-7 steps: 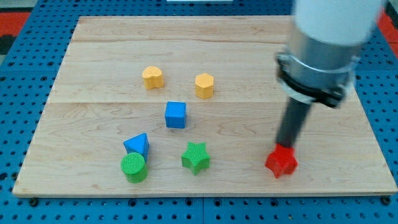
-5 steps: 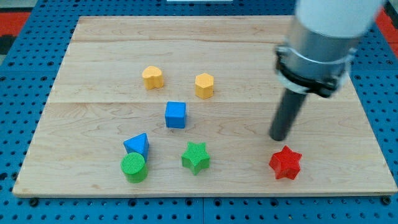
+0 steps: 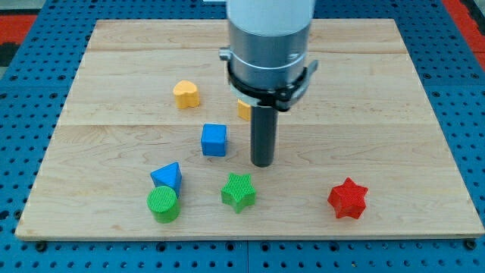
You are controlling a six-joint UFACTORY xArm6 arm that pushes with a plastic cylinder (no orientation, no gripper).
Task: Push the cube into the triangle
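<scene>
A blue cube [image 3: 214, 140] sits near the board's middle. A blue triangle [image 3: 167, 177] lies below and left of it, touching a green cylinder [image 3: 163, 204]. My tip [image 3: 262, 162] rests on the board just right of the cube and slightly lower, a small gap apart from it. The arm's grey body hangs above the tip.
A green star [image 3: 239, 191] lies just below and left of the tip. A red star [image 3: 348, 199] sits at the lower right. A yellow heart-like block [image 3: 186, 94] is at upper left; another yellow block [image 3: 243, 110] is mostly hidden behind the arm. The wooden board [image 3: 394, 91] lies on blue pegboard.
My tip has moved left from beside the red star to just right of the blue cube. The red star shifted slightly right early on. The other blocks have not moved.
</scene>
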